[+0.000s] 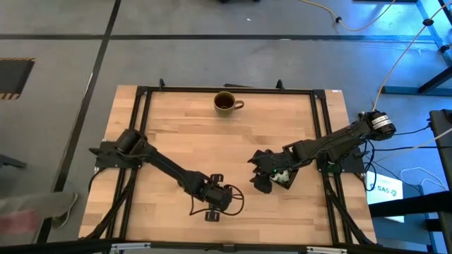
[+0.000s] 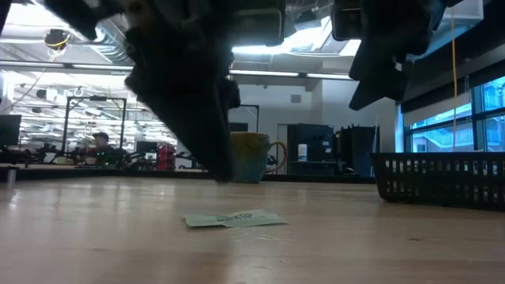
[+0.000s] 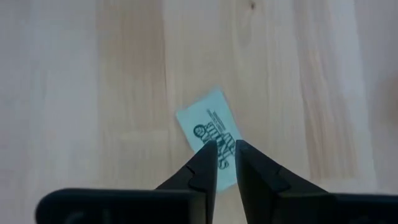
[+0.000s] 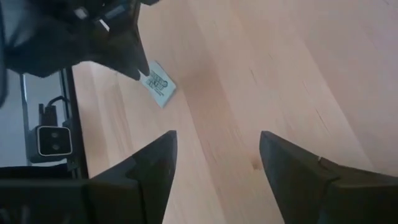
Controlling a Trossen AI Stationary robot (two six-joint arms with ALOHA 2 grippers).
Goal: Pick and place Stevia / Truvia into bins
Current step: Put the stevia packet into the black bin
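Note:
One pale green and white sachet lies flat on the wooden table, apart from the rest. My left gripper hangs just above it, pointing down, its fingers only a narrow gap apart and clear of the paper. The right wrist view shows the same sachet beside the left fingertips. The black bin stands on the table's right side with sachets inside. My right gripper hovers partly open by the bin's left edge, holding nothing.
A brown mug stands near the table's far edge, and it also shows in the low view as the mug behind the left arm. The low view shows the bin's mesh wall at the right. Bare wood lies between the two grippers.

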